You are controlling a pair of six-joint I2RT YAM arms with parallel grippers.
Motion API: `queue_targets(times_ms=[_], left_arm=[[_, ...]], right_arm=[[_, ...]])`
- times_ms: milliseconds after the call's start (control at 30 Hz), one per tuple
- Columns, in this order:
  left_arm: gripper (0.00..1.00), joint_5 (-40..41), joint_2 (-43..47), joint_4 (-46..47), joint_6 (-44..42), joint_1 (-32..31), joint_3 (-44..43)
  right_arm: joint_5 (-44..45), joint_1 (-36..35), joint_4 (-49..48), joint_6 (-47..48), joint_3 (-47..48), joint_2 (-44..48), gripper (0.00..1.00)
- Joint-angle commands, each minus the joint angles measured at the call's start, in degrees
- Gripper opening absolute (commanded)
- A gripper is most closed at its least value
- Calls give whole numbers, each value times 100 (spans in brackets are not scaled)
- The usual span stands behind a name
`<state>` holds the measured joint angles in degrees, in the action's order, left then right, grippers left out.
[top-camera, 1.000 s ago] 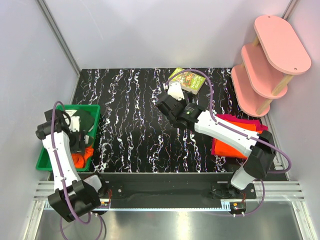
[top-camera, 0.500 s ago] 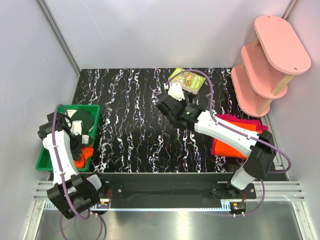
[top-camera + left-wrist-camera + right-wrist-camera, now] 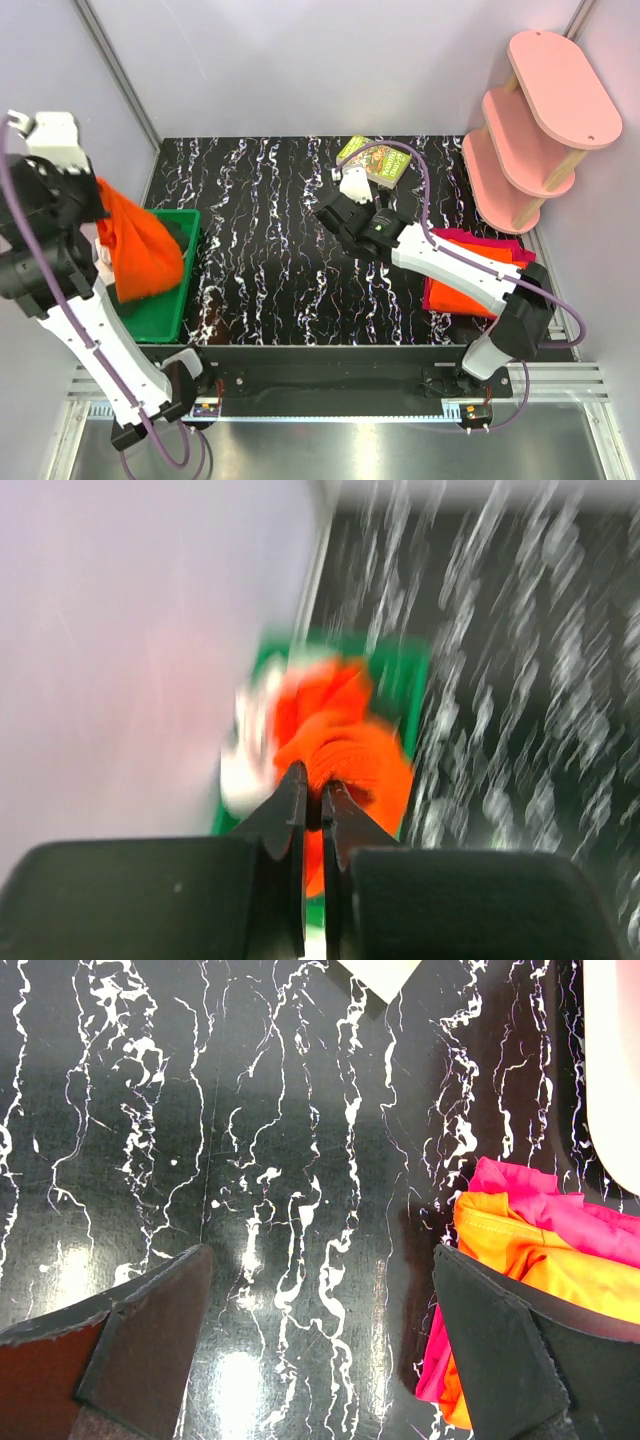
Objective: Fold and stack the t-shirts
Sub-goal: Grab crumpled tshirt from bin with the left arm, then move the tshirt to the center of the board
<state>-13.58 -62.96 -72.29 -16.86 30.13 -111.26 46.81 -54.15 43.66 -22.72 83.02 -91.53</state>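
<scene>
An orange t-shirt [image 3: 140, 250] hangs bunched above the green bin [image 3: 160, 312] at the table's left edge. My left gripper [image 3: 100, 188] is raised high and shut on its top fold. In the blurred left wrist view the left gripper [image 3: 313, 780] pinches the orange cloth [image 3: 355, 750] between its fingertips. A folded stack of orange and magenta-red t-shirts [image 3: 465, 292] lies at the near right, partly under the right arm. My right gripper [image 3: 335, 212] hovers open over the table's middle, with the stack [image 3: 520, 1245] beside its right finger [image 3: 520, 1360] and nothing between its fingers.
A picture book [image 3: 375, 160] lies at the back of the black marbled table [image 3: 260, 250]. A pink three-tier shelf [image 3: 540, 120] stands at the back right. Something dark [image 3: 177, 236] lies in the bin behind the hanging shirt. Grey walls close in the left and back.
My left gripper shut on the orange t-shirt in the bin, then the arm swung up high, pulling the shirt out. The right arm stayed almost still.
</scene>
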Motion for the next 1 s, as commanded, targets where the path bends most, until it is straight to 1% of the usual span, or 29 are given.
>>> queue_targets(times_ms=[0, 33, 100, 133, 167, 200, 233, 267, 300, 333, 367, 400, 433, 467, 500, 533, 567, 600, 633, 667, 700, 733, 800, 833, 867, 900, 933, 967], left_arm=[[0, -1426, -480, 574, 929, 28, -1388], [0, -1706, -507, 985, 1035, 11, -1494], [0, -1840, -551, 1383, 1430, -103, -1617], [0, -1858, -612, 1628, 1527, -182, -1844], [0, -1763, -804, 1648, 1650, -313, -2020], [0, -1675, -945, 1648, 1677, -611, -2205], [0, -1622, -1033, 1631, 1677, -770, -2398], [0, -1656, -1112, 1639, 1634, -937, -2391], [0, -1665, -1113, 1631, 1573, -1470, -2330], [0, -1378, -1087, 1570, 1459, -1866, -2060], [0, -1036, -974, 1534, 1145, -2923, -1849], [0, -632, -947, 1508, 993, -3473, -1620], [0, -97, -929, 1438, 844, -3870, -1200], [0, -14, -937, 1385, 686, -4118, -1048], [0, 100, -1025, 1332, 641, -4416, -951], [0, 615, -1086, 1306, 562, -4576, -819], [0, 977, -1157, 1271, 205, -5073, -835], [0, 1337, -1349, 1244, 10, -5426, -888], [0, 2106, -1438, 1226, -166, -5778, -1115], [0, 2358, -1595, 1235, -368, -6330, -1352], [0, 2578, -1771, 1235, -405, -6509, -1676], [0, 2911, -2268, 1174, -432, -6615, -2584], [0, 3063, -2807, 1025, -502, -6827, -3722], [0, 3290, -3079, 1076, -615, -6958, -4380], [0, 3440, -3065, 1251, -886, -7325, -4378], [0, 3615, -2925, 1531, -1037, -7520, -4169], [0, 3835, -2741, 1978, -1134, -7687, -3749], [0, 3819, -2757, 2008, -1179, -7924, -3788]], right_arm=[[74, -25, 20, -75, 276, 381, 100], [109, -25, 11, -66, 284, 451, 100], [144, -25, 11, -40, 293, 513, 100], [145, -25, 11, -31, 302, 591, 100], [145, -25, 20, -31, 311, 636, 100], [145, -34, 11, -57, 311, 671, 100], [127, -34, 11, -66, 311, 776, 100], [118, -34, 11, -83, 302, 820, 100], [109, -34, 11, -118, 267, 908, 100], [57, -34, 11, -145, 241, 961, 100], [39, -34, 11, -206, 197, 1013, 99], [39, -52, 20, -241, 144, 1110, 99], [39, -69, 20, -285, 22, 1171, 99], [48, -78, 20, -338, -49, 1216, 98], [57, -104, 63, -460, -163, 1338, 98], [65, -113, 81, -514, -216, 1400, 98], [74, -122, 116, -619, -277, 1462, 98], [100, -122, 134, -663, -391, 1584, 97], [153, -131, 143, -698, -436, 1646, 97], [171, -131, 195, -760, -462, 1690, 97], [214, -131, 222, -795, -489, 1769, 97], [258, -122, 257, -813, -480, 1787, 97], [267, -131, 318, -830, -410, 1840, 97], [285, -131, 345, -831, -375, 1849, 97], [285, -131, 406, -804, -349, 1831, 97], [285, -131, 433, -795, -296, 1814, 97], [294, -131, 450, -778, -278, 1788, 97], [294, -131, 477, -778, -269, 1770, 97]])
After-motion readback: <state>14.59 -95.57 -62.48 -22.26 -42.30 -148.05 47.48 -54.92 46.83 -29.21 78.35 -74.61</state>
